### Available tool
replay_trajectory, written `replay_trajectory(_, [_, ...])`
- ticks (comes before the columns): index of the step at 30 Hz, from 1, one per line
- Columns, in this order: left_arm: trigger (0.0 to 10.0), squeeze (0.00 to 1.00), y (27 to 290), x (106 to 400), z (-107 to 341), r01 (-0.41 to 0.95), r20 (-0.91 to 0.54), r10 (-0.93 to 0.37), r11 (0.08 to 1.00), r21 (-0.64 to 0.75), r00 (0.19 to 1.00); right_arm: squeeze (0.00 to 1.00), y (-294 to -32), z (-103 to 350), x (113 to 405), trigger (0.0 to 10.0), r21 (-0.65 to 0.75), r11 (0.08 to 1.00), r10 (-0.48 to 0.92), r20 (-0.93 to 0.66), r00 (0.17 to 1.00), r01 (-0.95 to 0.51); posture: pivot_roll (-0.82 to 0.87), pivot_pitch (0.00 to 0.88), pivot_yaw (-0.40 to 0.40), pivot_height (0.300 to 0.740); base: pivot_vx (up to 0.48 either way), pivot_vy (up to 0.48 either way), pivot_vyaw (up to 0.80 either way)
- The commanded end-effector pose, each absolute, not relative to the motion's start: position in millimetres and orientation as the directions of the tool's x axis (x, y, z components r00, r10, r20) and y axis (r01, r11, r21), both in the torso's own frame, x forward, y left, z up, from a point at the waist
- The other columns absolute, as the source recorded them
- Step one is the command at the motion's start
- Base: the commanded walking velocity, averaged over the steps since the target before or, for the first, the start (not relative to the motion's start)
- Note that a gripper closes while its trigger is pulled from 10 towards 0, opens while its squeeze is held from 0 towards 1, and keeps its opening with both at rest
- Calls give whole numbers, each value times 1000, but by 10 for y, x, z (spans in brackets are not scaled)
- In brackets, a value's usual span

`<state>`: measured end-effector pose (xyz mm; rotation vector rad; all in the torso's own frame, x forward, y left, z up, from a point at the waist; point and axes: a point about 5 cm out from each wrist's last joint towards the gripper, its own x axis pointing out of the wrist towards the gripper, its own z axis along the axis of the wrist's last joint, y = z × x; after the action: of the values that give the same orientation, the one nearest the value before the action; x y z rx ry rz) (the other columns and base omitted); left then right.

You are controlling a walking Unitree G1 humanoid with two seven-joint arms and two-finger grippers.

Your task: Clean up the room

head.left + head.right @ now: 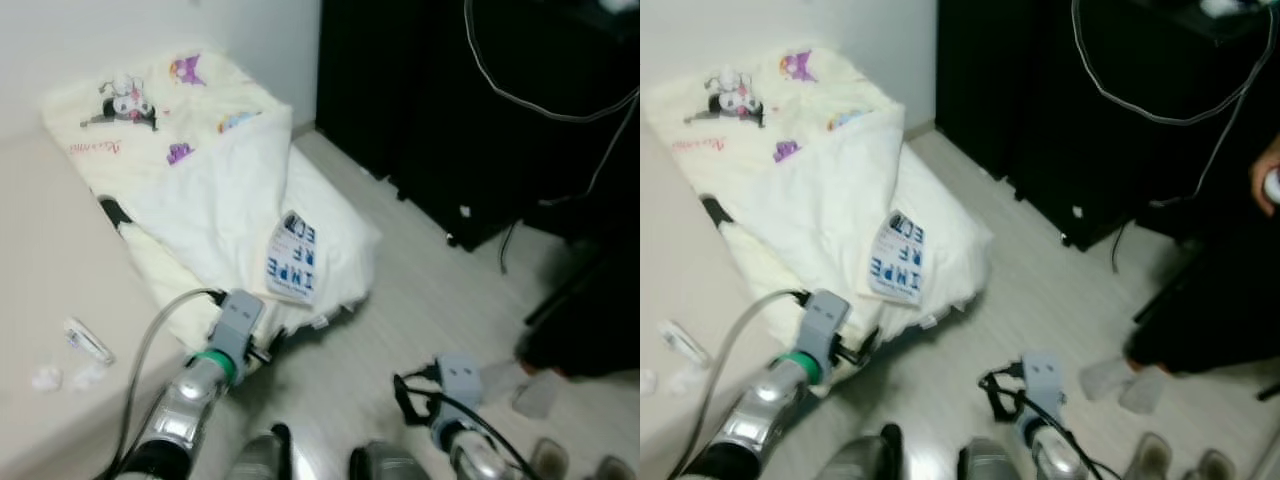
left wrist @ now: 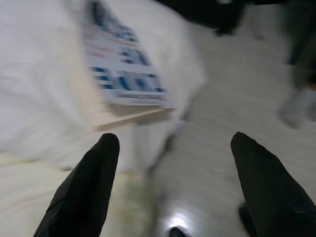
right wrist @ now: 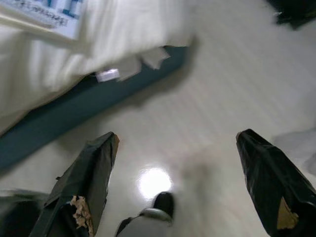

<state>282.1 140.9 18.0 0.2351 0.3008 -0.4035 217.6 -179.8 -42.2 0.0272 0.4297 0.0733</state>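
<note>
Pale floor [image 1: 430, 300]; booklet [image 1: 293, 257] lengthwise along bedding [image 1: 220, 190].

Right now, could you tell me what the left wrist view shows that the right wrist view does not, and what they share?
The left wrist view has the left gripper, fingers open, over the top of the white bedding, with the whole blue-lettered paper on it. The right wrist view has the right gripper, fingers open, lower, facing the dark mattress edge and small tags hanging beneath the bedding. Both share the pale wood floor, the bedding and the paper.
</note>
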Motion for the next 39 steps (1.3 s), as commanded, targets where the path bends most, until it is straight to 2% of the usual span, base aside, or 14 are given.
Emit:
replay_trajectory(1, [10000, 0, 1449, 2779, 125, 412, -358, -335, 897, 163, 872, 0, -1795, -454, 2137, 10000, 44, 997, 76, -432, 899, -63, 29, 118, 26, 724, 480, 0, 0])
replay_trajectory(8, [10000, 0, 1449, 2776, 118, 412, -365, -333, 897, 160, 869, 0, -1794, -458, 2135, 10000, 44, 997, 78, -435, 897, -65, 29, 118, 26, 724, 371, 0, 0])
replay_trajectory(39, [10000, 0, 1429, 2785, 114, 416, -374, -341, 898, 141, 862, 0, -1788, -462, 2137, 10000, 45, 996, 85, -439, 894, -72, 29, 115, 24, 724, 0, 0, 0])
